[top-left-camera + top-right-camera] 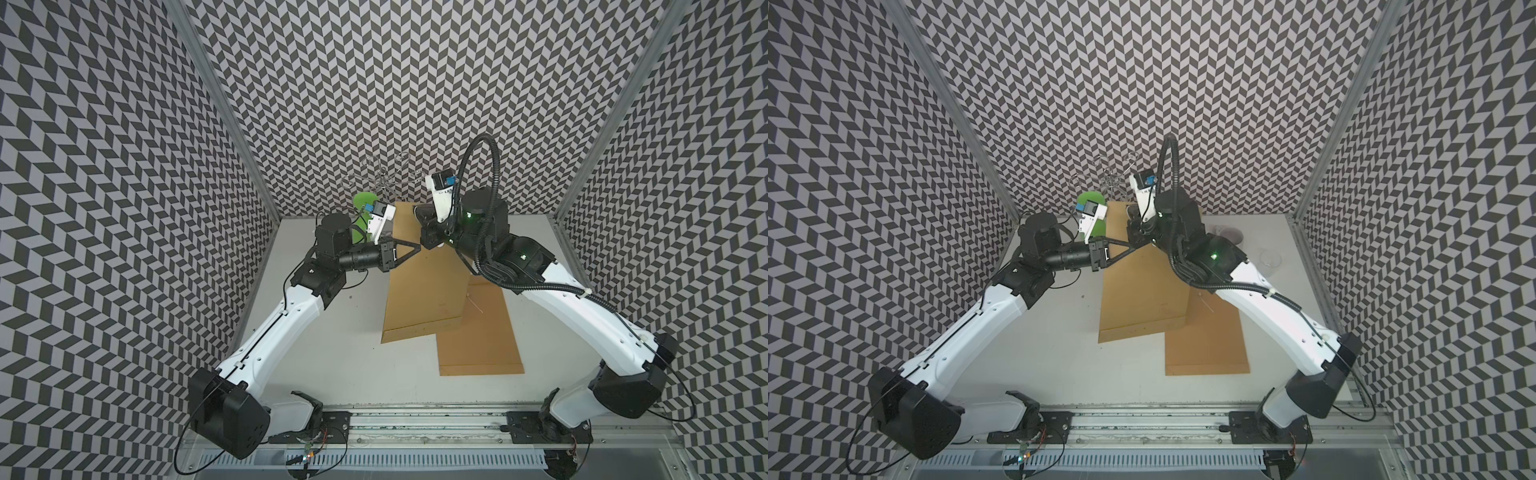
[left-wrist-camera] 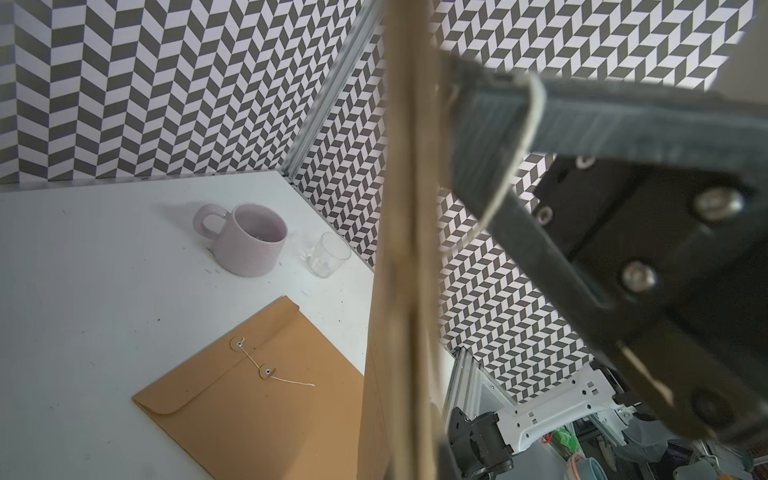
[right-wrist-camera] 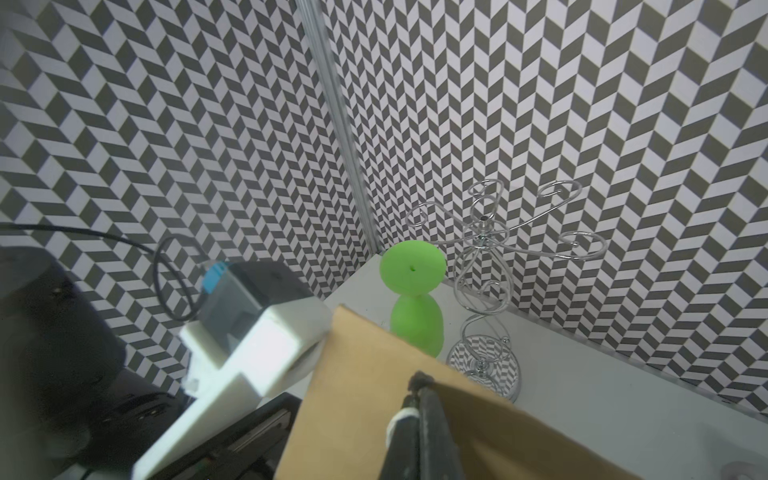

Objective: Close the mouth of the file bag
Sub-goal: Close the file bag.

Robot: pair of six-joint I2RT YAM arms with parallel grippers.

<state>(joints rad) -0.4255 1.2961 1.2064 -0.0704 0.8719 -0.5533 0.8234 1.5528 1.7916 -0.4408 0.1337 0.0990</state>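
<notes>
the file bag [image 1: 424, 299] is the upper of two brown paper bags near the middle of the desk [image 1: 332, 353]. its far end is tipped up off the desk between the two arms, while its near end comes down and overlaps the other bag [image 1: 482, 345], as both top views show.

the right claw [image 3: 419, 384] is clenched on the file bag's pale cord, in front of the bag's face. in the right wrist view its dark fingers are shut together in front of the paper.

the left claw [image 1: 417, 248] is also clenched, with its two fingers meeting in a point right at the file bag's face, close to the right claw. in the left wrist view the file bag stands edge-on just beside those fingers, and a pale strand lies across the right claw's fingers beyond it. i cannot tell whether the left claw is pinching paper, cord or nothing.

the other bag lies flat. its flap is folded down and a thin cord [image 2: 253, 357] runs from the flap's button to the button below, with the loose end trailing on the paper.

a pink mug [image 2: 249, 245] and a clear glass [image 2: 328, 255] stand just beside each other near the far right corner. a green plastic shape [image 3: 411, 270] and a wire stand [image 3: 484, 353] sit at the back of the desk, just behind the raised edge.
</notes>
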